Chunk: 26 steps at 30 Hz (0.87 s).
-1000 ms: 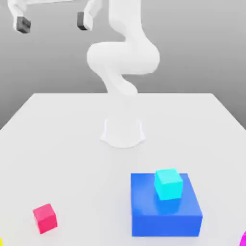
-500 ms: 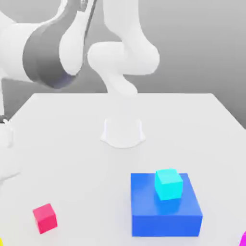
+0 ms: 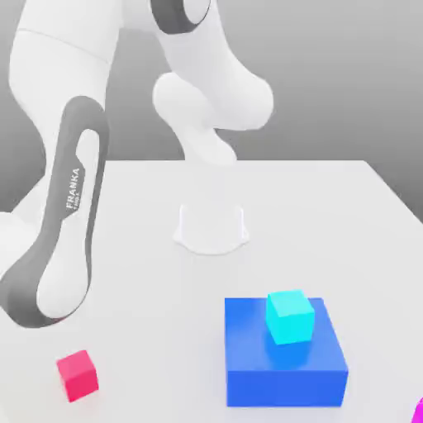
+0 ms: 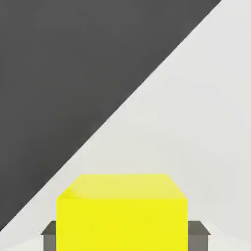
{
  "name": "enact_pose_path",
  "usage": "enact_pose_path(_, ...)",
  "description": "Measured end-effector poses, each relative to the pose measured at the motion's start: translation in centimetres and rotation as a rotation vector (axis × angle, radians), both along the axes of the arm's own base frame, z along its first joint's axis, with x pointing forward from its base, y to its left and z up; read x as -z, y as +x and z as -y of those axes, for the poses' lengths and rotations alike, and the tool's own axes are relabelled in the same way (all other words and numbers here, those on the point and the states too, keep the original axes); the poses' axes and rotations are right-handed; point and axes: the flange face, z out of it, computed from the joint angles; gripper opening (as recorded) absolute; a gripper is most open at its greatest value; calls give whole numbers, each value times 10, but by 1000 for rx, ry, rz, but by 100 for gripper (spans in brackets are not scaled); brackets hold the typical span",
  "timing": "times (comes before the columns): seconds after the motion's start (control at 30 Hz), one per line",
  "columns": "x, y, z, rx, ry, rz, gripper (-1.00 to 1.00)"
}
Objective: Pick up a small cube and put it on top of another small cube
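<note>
One white arm (image 3: pixel 66 206) is bending down over the tabletop (image 3: pixel 330 206) on the exterior view's left of the large blue block (image 3: pixel 285 355), which is serving as the landmark here. One large blue block is sitting on the tabletop, and one small cyan cube (image 3: pixel 290 316) is resting on top of it, toward its far edge. One small red cube (image 3: pixel 78 375) is lying on the tabletop, well apart from the blue block on the exterior view's left. One small yellow cube (image 4: pixel 122 211) is showing in the hand view, where the hand (image 4: pixel 125 235) is pinching it between two dark grey fingers (image 4: pixel 49 235), one pressing each side face; its place relative to the blue block cannot be told. One magenta thing (image 3: pixel 419 411) is being cut off at the frame edge on the exterior view's right of the blue block, its shape hard to make out. The arm's lower end is running out of the exterior view.
</note>
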Motion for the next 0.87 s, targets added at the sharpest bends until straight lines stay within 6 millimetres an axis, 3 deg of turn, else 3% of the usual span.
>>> enact_pose_path(0.07,0,0,0,1,0,-1,-100)
enact_pose_path(0.2,-52,-1,-2,-5,0,-1,-100)
enact_pose_path(0.33,-77,-20,-34,-100,-12,-7,-100)
enact_pose_path(0.53,-100,-59,-89,-259,-9,-5,-100)
enact_pose_path(0.6,-100,-71,-104,-302,-2,-2,-100)
enact_pose_path(0.73,-56,-75,-109,-319,0,-1,-100)
enact_pose_path(0.77,-46,-76,-109,-319,0,-1,100)
enact_pose_path(0.87,-46,-76,-109,-319,0,-1,100)
